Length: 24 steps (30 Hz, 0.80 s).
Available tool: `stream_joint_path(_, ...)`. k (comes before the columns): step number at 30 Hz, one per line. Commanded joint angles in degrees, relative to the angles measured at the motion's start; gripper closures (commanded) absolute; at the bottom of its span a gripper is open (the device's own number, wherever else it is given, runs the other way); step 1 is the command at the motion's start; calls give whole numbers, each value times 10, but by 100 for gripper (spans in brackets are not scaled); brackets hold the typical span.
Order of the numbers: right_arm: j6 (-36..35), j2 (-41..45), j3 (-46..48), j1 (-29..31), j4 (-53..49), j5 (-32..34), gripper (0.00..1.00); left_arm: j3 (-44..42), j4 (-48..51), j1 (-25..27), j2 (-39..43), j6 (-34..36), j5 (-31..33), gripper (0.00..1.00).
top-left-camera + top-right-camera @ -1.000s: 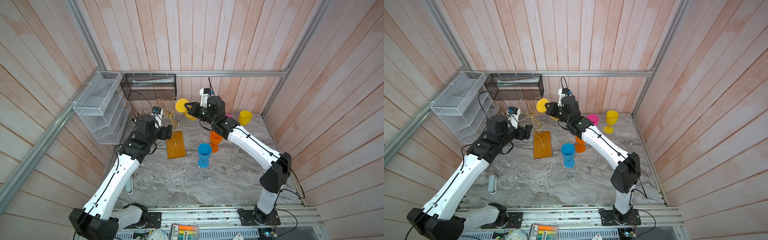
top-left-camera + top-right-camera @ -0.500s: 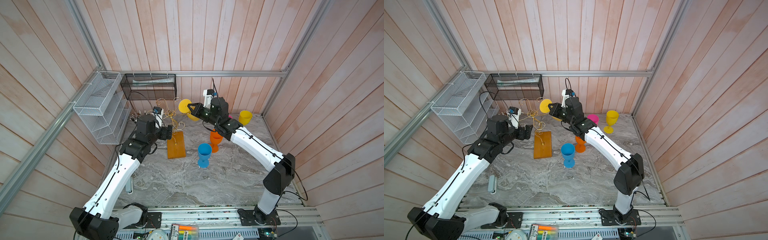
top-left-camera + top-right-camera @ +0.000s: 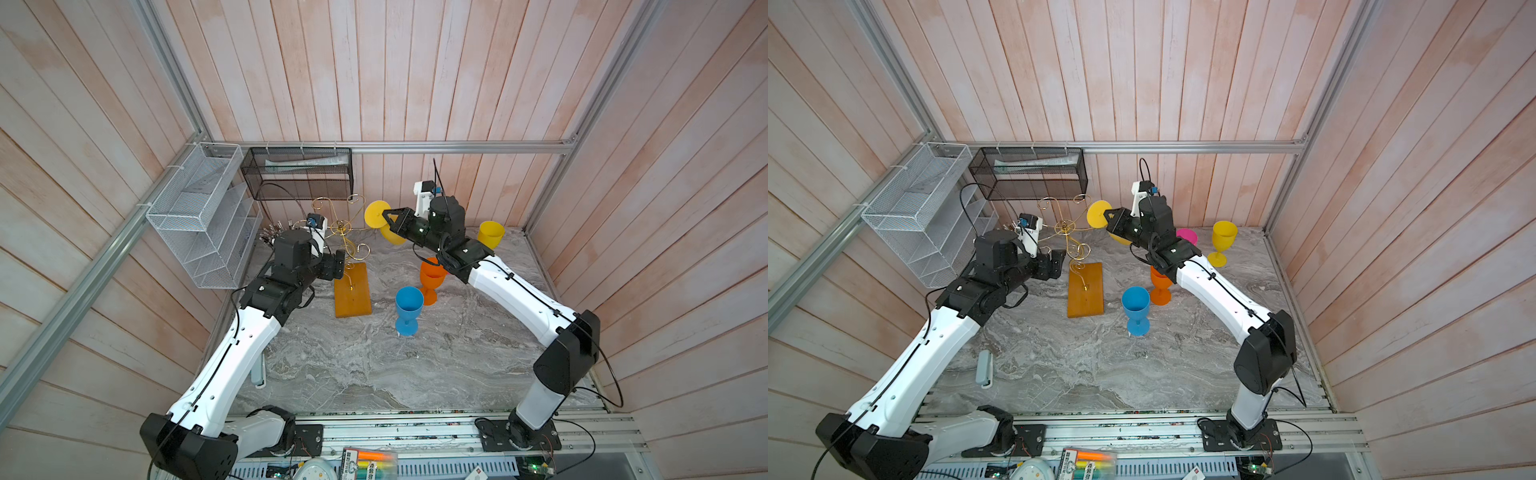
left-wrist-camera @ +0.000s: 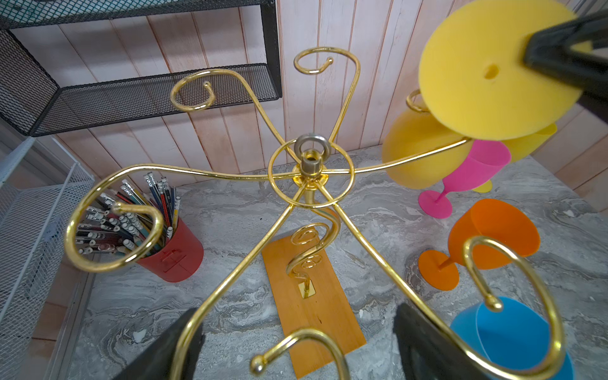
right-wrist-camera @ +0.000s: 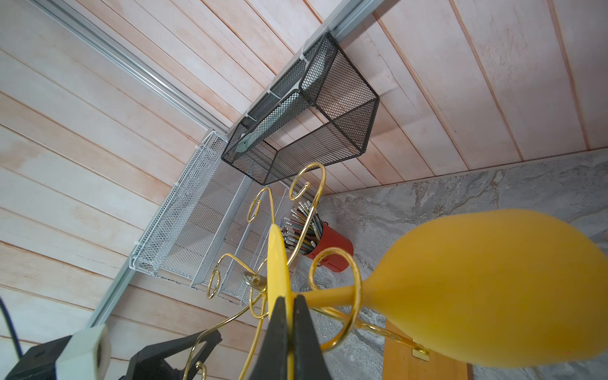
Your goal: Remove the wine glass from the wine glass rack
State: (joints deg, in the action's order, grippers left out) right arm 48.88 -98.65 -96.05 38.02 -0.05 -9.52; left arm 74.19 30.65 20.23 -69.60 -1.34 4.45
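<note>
Marble tabletop (image 3: 353,365): right gripper (image 5: 289,299) pinching the foot of the wine glass (image 5: 477,289), left gripper (image 4: 297,332) gaping. Ease the stem sideways out of the wine glass rack (image 4: 311,164) scroll.

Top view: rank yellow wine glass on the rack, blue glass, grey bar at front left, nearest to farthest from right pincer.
1. yellow wine glass: foot clamped in the right pincer, back centre.
2. blue glass: mid-table.
3. grey bar: front left.

Grey marble worktop (image 3: 374,365) carries the gold wire wine glass rack (image 3: 352,291) on its wooden base, blue plastic goblet (image 3: 408,309) and orange plastic goblet (image 3: 432,278) upright beside it, yellow plastic goblet (image 3: 490,235) at the back right corner
</note>
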Motion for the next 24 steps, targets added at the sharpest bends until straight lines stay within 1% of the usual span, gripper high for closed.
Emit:
stream_joint_path(1, 5, 26, 13, 5, 19, -12, 100, 12, -1, 3, -6, -3, -6, 8)
stream_joint_path(8, 10, 27, 18, 10, 21, -22, 100, 13, -2, 4, -7, -3, -8, 8)
stream_joint_path(16, 11, -6, -20, 15, 11, -44, 100, 12, 0, 4, -2, -4, -7, 8)
stream_joint_path(24, 7, -34, -53, 21, 3, -45, 100, 14, 0, 4, -1, -4, -9, 8)
